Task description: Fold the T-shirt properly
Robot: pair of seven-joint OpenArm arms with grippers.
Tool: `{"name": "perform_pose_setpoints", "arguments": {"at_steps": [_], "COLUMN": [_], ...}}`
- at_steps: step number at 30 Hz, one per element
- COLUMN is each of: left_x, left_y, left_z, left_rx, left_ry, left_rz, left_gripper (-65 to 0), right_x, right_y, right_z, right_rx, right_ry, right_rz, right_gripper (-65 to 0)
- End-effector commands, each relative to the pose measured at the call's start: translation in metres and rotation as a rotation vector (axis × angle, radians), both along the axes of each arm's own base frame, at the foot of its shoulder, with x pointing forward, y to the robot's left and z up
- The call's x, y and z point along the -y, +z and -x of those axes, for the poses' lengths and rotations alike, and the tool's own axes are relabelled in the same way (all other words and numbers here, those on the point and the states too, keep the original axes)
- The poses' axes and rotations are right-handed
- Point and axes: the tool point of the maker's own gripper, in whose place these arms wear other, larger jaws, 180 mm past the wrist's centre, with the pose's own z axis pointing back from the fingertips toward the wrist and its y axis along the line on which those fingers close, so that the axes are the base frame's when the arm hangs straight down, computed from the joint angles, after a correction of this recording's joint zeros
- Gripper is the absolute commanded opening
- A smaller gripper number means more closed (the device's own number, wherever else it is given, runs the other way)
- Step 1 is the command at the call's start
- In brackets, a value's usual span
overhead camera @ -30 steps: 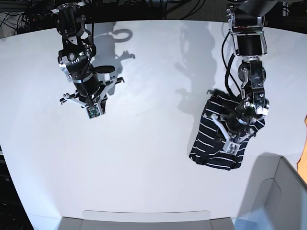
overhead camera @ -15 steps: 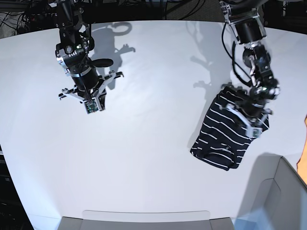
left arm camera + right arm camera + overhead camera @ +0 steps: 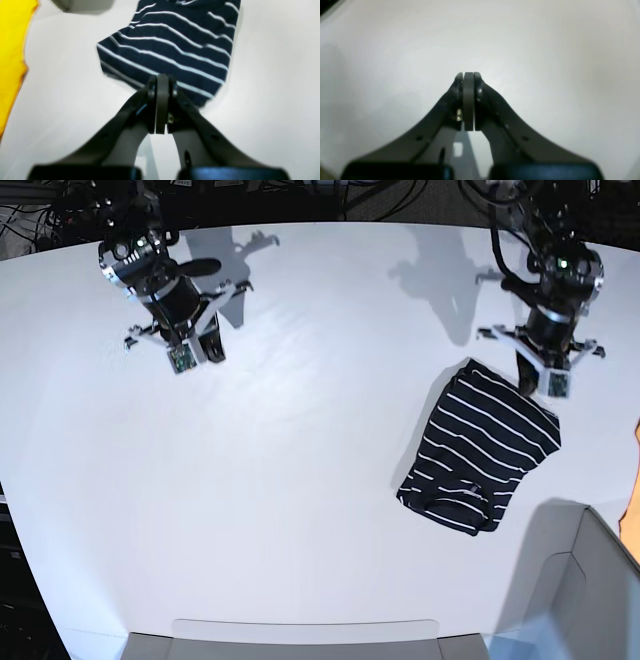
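Apparently we are at or very near the end of the job. The T-shirt (image 3: 478,447) lies on the white tabletop (image 3: 300,480) as one compact, roughly rectangular packet, toward the side of the arm with the left wrist camera and near the grey bin (image 3: 575,580) at that corner. We judge the folding itself done: no sleeve sticks out, and the layers sit stacked on one another. What could be left, in our view, is only tidying, since the lower end of the packet looks a little lumpy and its edges are not perfectly square.

The left hand (image 3: 540,378) hangs just above the packet's upper edge with its jaws pressed together and nothing between them; the left wrist view shows the closed tips (image 3: 160,82) over the cloth's near edge, holding no fabric. The right hand (image 3: 190,355) is well apart from the garment, over bare tabletop, its jaws likewise closed on nothing.

The shirt is dark navy, nearly black, with thin white stripes running across the packet. It looks soft and slightly rumpled, and the stripes waver where the cloth bulges.
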Motion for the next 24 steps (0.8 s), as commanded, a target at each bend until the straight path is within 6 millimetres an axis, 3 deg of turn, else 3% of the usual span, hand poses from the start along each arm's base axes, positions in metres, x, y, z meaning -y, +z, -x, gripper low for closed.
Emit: {"name": "perform_pose_setpoints", "arguments": {"at_steps": [1,5,11,18,24], "left_x": [-0.002,-0.033,-0.066,-0.084,-0.071], "left_y": [-0.004,-0.029,-0.033,-0.022,-0.04], "left_z": [0.011,0.067,0.134,0.209,0.271], "left_rx": [-0.02,-0.156,-0.233,-0.309,-0.466], "left_ry": [-0.003,0.083,0.209,0.319,0.395], "left_rz": [-0.009,-0.044,0.024,0.124,0.173], "left_gripper": [-65.0,-65.0,-65.0,-65.0,-65.0], "right_x": [-0.001,0.011,0.012,0.027,0.026], "right_y": [0.004,-0.01,-0.013,-0.029,-0.045], "right_z": [0.007,0.048,0.108,0.179,0.26], "right_rx": [0.006,-0.051,-0.103,-0.299,-0.474], "right_ry": [0.019,0.071,0.137,0.198,0.366], "right_rz": [-0.014,-0.016,-0.119,-0.085,0.014], "right_gripper": [-65.0,-65.0,-65.0,-65.0,-65.0]}}
